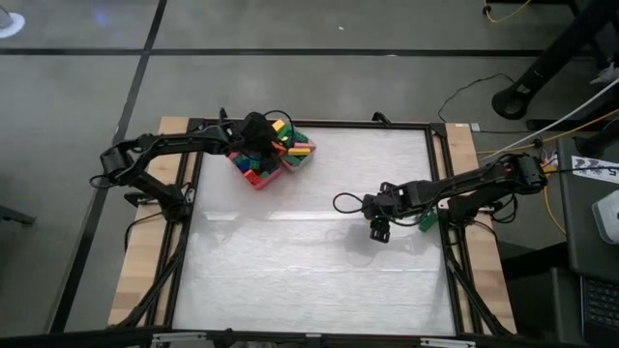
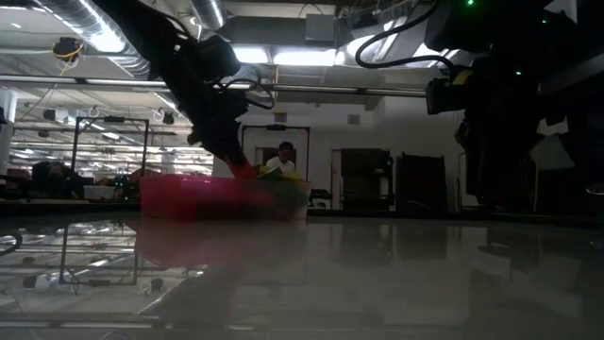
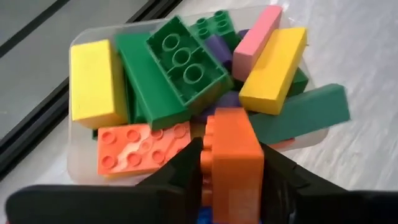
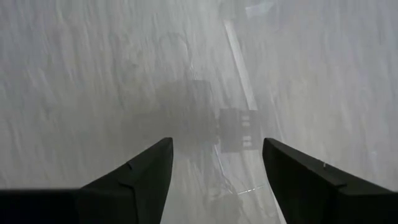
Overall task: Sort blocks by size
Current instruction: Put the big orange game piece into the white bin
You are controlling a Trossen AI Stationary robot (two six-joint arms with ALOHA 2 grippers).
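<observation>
A clear tray (image 3: 79, 163) holds a heap of blocks: a yellow one (image 3: 93, 81), a green one lying studs down (image 3: 184, 62), an orange flat one (image 3: 140, 149), a pink one (image 3: 258, 43) and more. In the high view it stands at the table's far left, touching a pink tray (image 1: 250, 174) that is also full of blocks. My left gripper (image 3: 231, 186) hangs just above the clear tray's near rim, shut on an orange block (image 3: 231, 149). My right gripper (image 1: 379, 232) stands open over bare table at the right, with nothing between its fingers (image 4: 217, 168). My left gripper pinches the orange block by its two opposite side faces (image 3: 208, 163), one dark finger (image 3: 177, 174) on either side. The fingers slant down from the table's left side. The block's far end sticks out past the fingertips, over the heap; whether it rests on the blocks below, I cannot tell.
The white tabletop (image 1: 309, 271) lies bare between the trays and the right gripper, bounded by a black frame (image 1: 437, 164). Cables run along the right edge. In the low view a person (image 2: 281, 161) sits far behind the table.
</observation>
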